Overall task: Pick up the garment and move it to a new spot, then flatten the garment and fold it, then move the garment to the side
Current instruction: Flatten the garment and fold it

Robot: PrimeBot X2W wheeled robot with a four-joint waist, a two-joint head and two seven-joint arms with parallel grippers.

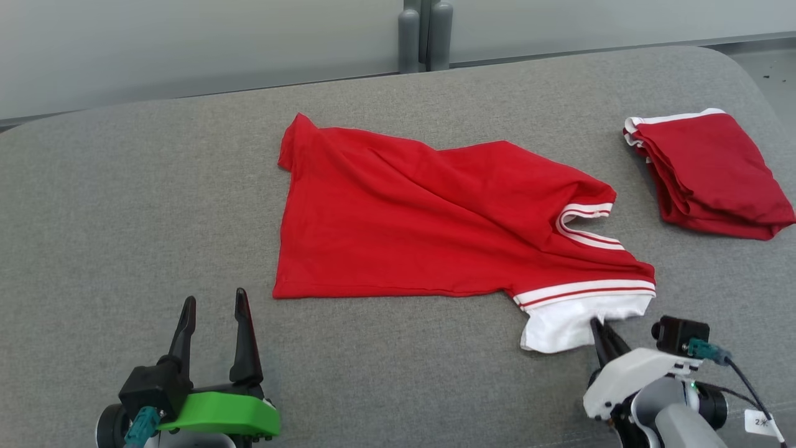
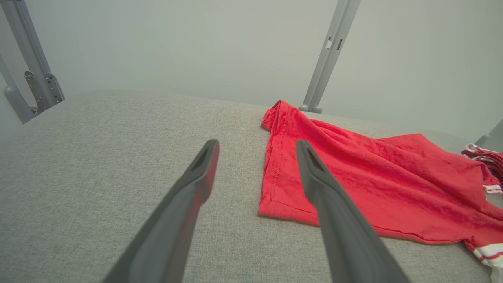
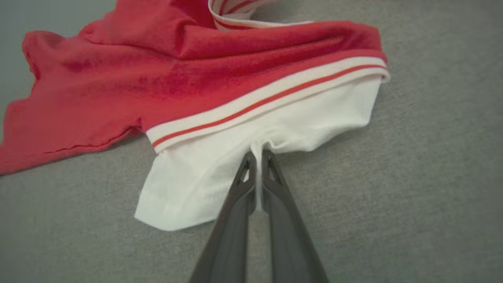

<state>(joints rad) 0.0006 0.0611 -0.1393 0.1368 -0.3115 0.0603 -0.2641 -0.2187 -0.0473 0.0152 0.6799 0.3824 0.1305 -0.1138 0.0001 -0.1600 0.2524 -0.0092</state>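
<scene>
The garment (image 1: 423, 218) is a red T-shirt with white striped trim and a white sleeve, lying rumpled across the middle of the grey padded surface. Its white sleeve (image 3: 243, 157) points toward me at the near right. My right gripper (image 1: 600, 330) is shut on the edge of that white sleeve, and the right wrist view shows the cloth pinched between its fingers (image 3: 257, 157). Open above bare surface at the near left, my left gripper (image 1: 214, 305) sits just short of the garment's near left corner (image 2: 275, 204).
A second red garment (image 1: 706, 171) with white trim lies folded at the far right of the grey surface (image 1: 124, 218). Grey posts (image 1: 426, 34) stand behind the far edge. Bare padding stretches to the left of the shirt.
</scene>
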